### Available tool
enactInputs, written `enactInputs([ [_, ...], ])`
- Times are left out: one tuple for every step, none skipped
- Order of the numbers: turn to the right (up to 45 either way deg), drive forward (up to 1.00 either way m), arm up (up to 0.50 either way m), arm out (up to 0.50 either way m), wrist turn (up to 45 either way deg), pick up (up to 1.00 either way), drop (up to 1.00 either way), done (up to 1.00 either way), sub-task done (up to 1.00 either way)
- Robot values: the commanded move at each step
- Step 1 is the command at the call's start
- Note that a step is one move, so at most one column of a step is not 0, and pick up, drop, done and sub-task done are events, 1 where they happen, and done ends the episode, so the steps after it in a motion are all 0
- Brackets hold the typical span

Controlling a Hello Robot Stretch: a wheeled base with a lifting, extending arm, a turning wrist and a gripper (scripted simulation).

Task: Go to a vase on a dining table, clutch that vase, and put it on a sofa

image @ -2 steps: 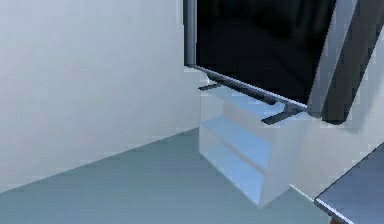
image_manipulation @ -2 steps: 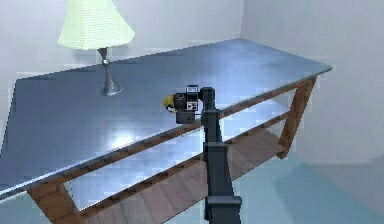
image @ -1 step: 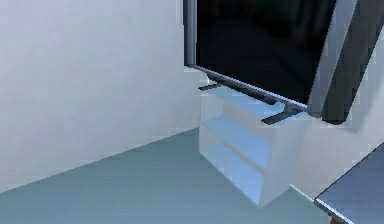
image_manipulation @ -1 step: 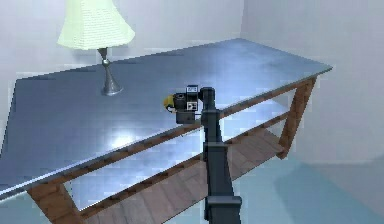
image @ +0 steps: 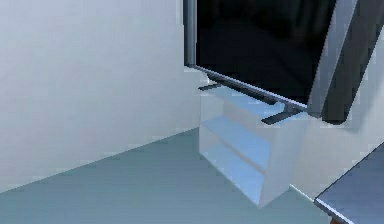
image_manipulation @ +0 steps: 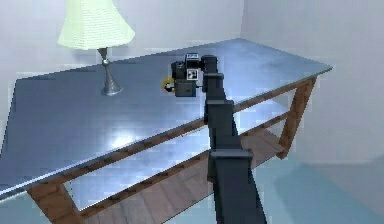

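Dark arm [image_manipulation: 228, 150] rising from 6 o'clock across the grey surface [image_manipulation: 70, 120], pincer [image_manipulation: 173, 84] at its far end — cannot tell whether it holds anything, tiny yellowish blob [image_manipulation: 162, 84] at its 9 o'clock — too small to tell if the vase, lamp [image_manipulation: 98, 40] at 10 o'clock.

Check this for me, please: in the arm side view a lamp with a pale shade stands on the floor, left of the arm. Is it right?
Not quite. The lamp stands on the table top, not on the floor; the arm side view shows its base on the grey surface. It has a pale shade and is left of the arm.
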Motion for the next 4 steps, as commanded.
enactInputs([
  [0.0,0.00,0.06,0.00,0.0,0.00,0.00,0.00,0.00],
  [0.0,0.00,0.00,0.00,-45.0,0.00,0.00,0.00,0.00],
  [0.0,0.00,0.00,0.00,-45.0,0.00,0.00,0.00,0.00],
  [0.0,0.00,0.00,0.00,-36.0,0.00,0.00,0.00,0.00],
])
